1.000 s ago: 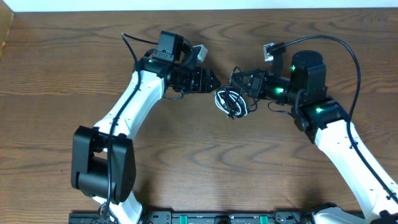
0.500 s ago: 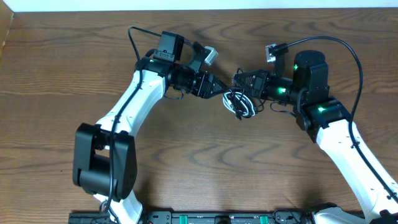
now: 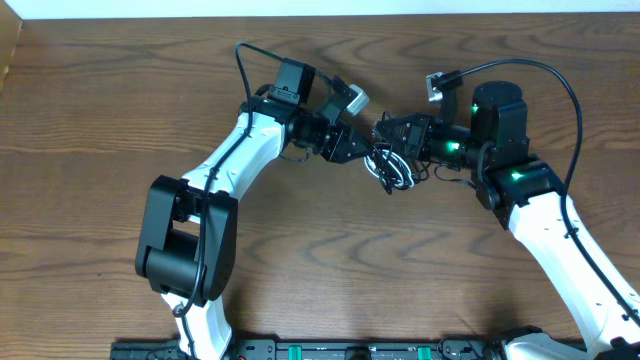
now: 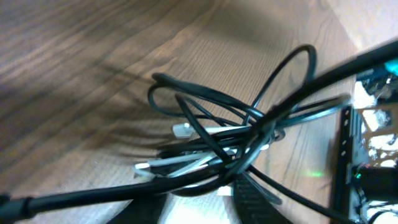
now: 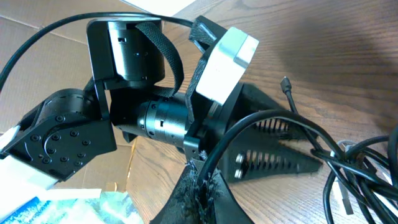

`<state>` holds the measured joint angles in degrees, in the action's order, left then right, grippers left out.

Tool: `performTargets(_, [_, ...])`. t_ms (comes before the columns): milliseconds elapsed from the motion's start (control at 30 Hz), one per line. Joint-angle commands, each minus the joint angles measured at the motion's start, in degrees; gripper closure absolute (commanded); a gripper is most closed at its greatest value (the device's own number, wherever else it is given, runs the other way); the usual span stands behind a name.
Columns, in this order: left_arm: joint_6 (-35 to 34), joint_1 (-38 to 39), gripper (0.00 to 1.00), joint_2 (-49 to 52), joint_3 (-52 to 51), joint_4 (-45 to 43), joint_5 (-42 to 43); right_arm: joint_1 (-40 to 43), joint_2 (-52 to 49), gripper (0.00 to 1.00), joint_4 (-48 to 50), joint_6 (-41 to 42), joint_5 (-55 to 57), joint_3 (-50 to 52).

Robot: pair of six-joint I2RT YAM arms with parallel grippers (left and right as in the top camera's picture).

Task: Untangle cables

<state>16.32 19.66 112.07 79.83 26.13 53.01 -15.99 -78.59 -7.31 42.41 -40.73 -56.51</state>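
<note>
The black cable [image 3: 384,158] and the white cable [image 3: 402,174] hang tangled in one small bundle above the table's middle, between the two grippers. In the left wrist view the black loops [image 4: 186,102] stand over the white cable [image 4: 186,160]. My left gripper [image 3: 365,152] is open at the bundle's left side; its fingers [image 4: 205,194] sit apart with a black strand crossing their tips. My right gripper [image 3: 386,130] is shut on a black strand [image 5: 249,124], pinched between its frayed pads [image 5: 202,179], just above the bundle.
The two arms meet tip to tip over the bundle. Thick black cords [image 3: 243,58] [image 3: 565,85] arc from the left wrist and the right wrist. The table's back edge [image 3: 320,14] runs well behind. Cardboard and a plastic packet [image 5: 37,202] show in the right wrist view.
My left arm has swung right and its gripper has reached the bundle. The bundle has shifted a little to the right. The right arm has barely moved.
</note>
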Motion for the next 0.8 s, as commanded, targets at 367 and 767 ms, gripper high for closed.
performTargets(367, [1.03,4.85,0.81,0.35,-0.13,-1.81,-1.18,0.31,0.48,0.99,0.17,-0.24,-1.73,-0.85])
performTargets(767, [1.03,6.19,0.74,1.05,-0.13,-4.61,-1.25,0.31,0.48,0.99,0.17,-0.24,-2.97,-0.85])
